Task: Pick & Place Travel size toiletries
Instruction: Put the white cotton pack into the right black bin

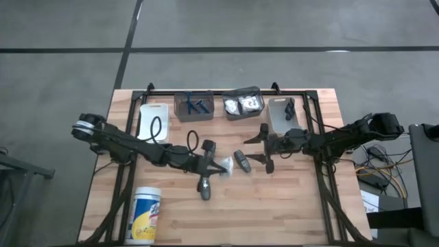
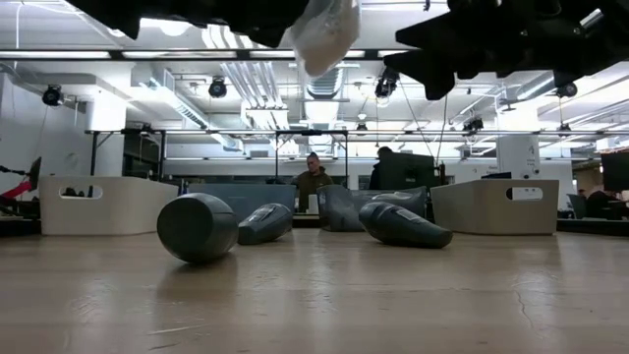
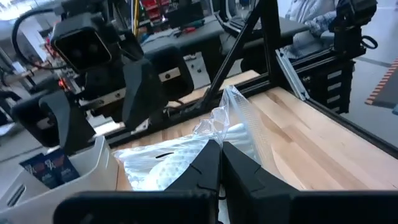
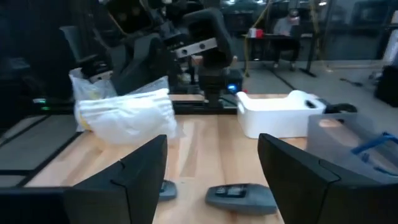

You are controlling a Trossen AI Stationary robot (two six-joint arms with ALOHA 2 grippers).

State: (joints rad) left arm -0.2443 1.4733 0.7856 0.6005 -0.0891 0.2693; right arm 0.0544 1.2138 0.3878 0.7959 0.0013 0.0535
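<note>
**Clear-wrapped white packet pinched in the left hand, right hand spread wide beside it**

Crinkled clear plastic around a white packet [image 1: 224, 165] sticks out from the left hand [image 1: 214, 165], whose two fingers are clenched together on its near edge; in the left wrist view the packet [image 3: 186, 152] fans out just ahead of the pressed fingertips [image 3: 211, 163]. In the low view it [image 2: 324, 34] hangs above the tabletop [image 1: 274, 213], touching nothing below.

The right hand [image 1: 266, 149] faces the left hand from the other side of the packet, its fingers released and well apart, holding nothing. In the right wrist view the packet [image 4: 127, 115] lies beyond the left one of those fingers, apart from them.

One dark grey tube [image 1: 242, 162] lies on the tabletop between the two hands, just past the packet's free end and near the right hand's lower finger. A second dark grey tube [image 1: 205, 189] lies just beside the left hand, on the side toward the white canister [image 1: 145, 214]. A third tube [image 1: 208, 147] is touching or just beside the left hand's other side; which, I cannot tell.

Beyond both hands, along the far edge, stand a white bin [image 1: 152, 118], a grey bin with blue sticks [image 1: 194, 105], a grey bin with packets [image 1: 243, 104], and a pale bin [image 1: 281, 113] closest to the right hand.
</note>
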